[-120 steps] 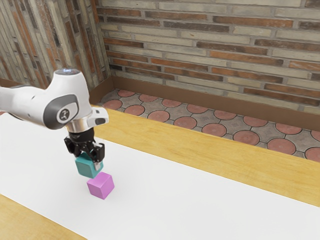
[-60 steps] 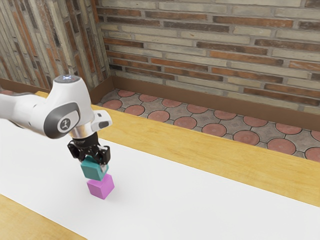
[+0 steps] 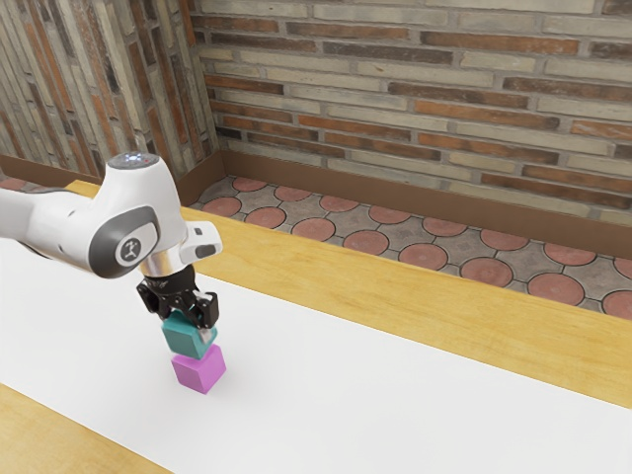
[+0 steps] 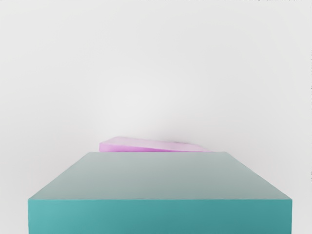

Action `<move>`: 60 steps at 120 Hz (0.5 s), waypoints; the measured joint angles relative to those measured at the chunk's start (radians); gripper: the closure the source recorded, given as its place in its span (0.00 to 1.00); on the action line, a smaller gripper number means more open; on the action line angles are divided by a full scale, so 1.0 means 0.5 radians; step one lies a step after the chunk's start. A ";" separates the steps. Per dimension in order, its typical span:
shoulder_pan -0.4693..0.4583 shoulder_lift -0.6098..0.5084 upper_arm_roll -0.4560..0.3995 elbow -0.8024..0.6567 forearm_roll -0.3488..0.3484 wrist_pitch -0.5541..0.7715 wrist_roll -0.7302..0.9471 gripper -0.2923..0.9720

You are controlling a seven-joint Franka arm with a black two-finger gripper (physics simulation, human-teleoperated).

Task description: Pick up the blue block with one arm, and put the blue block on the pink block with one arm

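Note:
The blue-green block [image 3: 188, 339] is held just above the pink block [image 3: 198, 368] on the white table surface, slightly offset toward the exterior view's left. My black gripper [image 3: 184, 316] sits right over it, fingers shut on the blue block's upper part. In the wrist view the blue block [image 4: 161, 190] lies just under my hand, and a thin strip of the pink block [image 4: 146, 145] shows beyond its far edge.
The white mat [image 3: 395, 395] covers the wooden table [image 3: 444, 306], with open room to the exterior view's right of the blocks. Beyond the table's far edge lie a tiled floor and brick walls [image 3: 415, 89].
My hand has lowered a little and moved to the exterior view's right, carrying the blue block from beside and above the pink block to just above its top.

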 joint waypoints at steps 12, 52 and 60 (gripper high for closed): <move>0.000 0.007 0.000 -0.002 -0.007 0.012 0.035 0.46; 0.000 0.010 0.009 -0.040 -0.023 0.042 0.123 0.46; 0.001 0.006 0.009 -0.049 -0.028 0.046 0.136 0.46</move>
